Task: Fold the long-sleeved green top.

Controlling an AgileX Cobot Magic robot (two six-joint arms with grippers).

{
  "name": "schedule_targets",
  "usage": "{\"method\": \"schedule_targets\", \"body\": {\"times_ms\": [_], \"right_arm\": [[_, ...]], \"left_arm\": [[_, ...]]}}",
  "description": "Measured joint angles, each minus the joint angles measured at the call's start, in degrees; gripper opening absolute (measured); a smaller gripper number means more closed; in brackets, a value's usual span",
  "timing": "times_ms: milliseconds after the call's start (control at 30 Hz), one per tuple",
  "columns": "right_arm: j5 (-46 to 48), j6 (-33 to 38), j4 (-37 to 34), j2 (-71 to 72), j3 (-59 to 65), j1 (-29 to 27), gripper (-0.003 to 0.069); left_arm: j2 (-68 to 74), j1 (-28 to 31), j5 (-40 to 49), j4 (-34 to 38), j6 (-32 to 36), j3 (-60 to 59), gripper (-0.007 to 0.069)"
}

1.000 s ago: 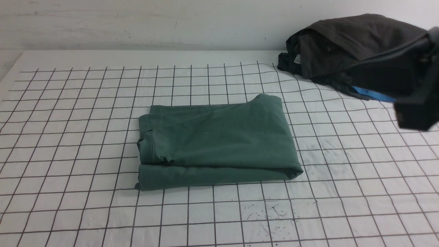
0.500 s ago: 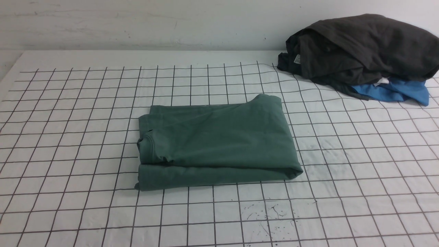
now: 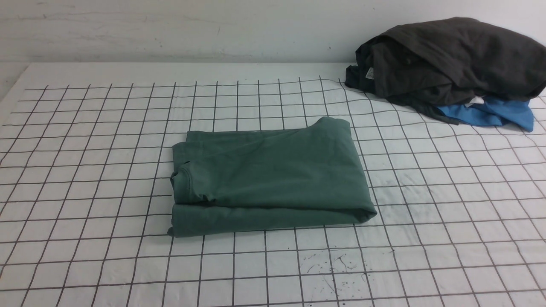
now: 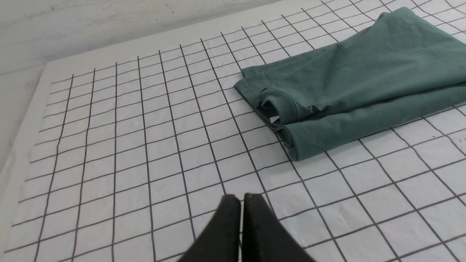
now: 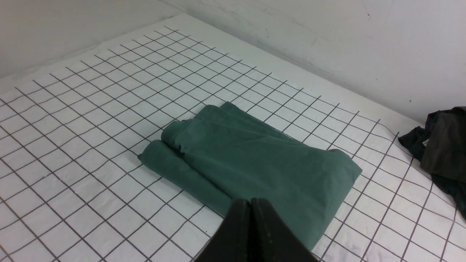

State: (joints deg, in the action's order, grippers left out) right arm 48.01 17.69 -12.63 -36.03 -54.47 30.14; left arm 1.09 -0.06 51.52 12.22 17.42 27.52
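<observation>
Green jersey, your long-sleeved top (image 3: 268, 175) lies folded into a flat rectangle in the middle of the gridded white cloth (image 3: 85, 170), its ribbed neck at the robot's left end. You can see the left gripper (image 4: 241, 203) and the right gripper (image 5: 250, 207) each pressed fully together on nothing, both clear of the top. At the far right you have the dark heap of clothes (image 3: 448, 59) lying over a blue garment (image 3: 490, 115).

Only the fingertips of the robot show: the left gripper (image 4: 242, 198) and the right gripper (image 5: 251, 202) each end in a pair of matte black, smooth, wedge-shaped fingers that taper to rounded tips, their flat inner faces separated by a thin dark seam.
</observation>
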Motion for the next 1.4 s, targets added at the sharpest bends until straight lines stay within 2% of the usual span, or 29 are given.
{"method": "schedule_targets", "body": {"times_ms": [167, 367, 500, 633, 800, 933, 1400], "right_arm": [[-1.1, 0.02, -1.92, 0.0, 0.22, 0.0, -0.0014], [-13.42, -0.46, -1.02, 3.82, 8.84, -0.92, -0.0014], [-26.09, -5.26, 1.06, 14.07, 23.54, -8.68, -0.0014], [-31.01, -11.42, 4.25, 22.9, 35.74, -17.42, -0.0014], [-31.84, -23.08, 11.84, 34.35, 48.67, -28.32, -0.0014], [-31.33, -28.7, 15.59, 36.6, 54.99, -32.27, -0.0014], [-28.0, -29.32, 16.27, 36.6, 55.96, -32.68, -0.0014]], "left_arm": [[0.0, 0.0, 0.0, 0.0, 0.0, 0.0, -0.0005], [0.0, 0.0, 0.0, 0.05, 0.0, -0.04, -0.0005], [0.0, 0.0, 0.0, 0.05, 0.0, -0.04, -0.0005], [0.0, 0.0, 0.0, 0.05, 0.0, -0.04, -0.0005], [0.0, 0.0, 0.0, 0.05, 0.0, -0.04, -0.0005], [-0.04, 0.0, 0.18, 0.05, 0.0, -0.04, -0.0005], [-0.07, 0.0, 0.58, 0.05, 0.0, -0.04, -0.0005]]}}
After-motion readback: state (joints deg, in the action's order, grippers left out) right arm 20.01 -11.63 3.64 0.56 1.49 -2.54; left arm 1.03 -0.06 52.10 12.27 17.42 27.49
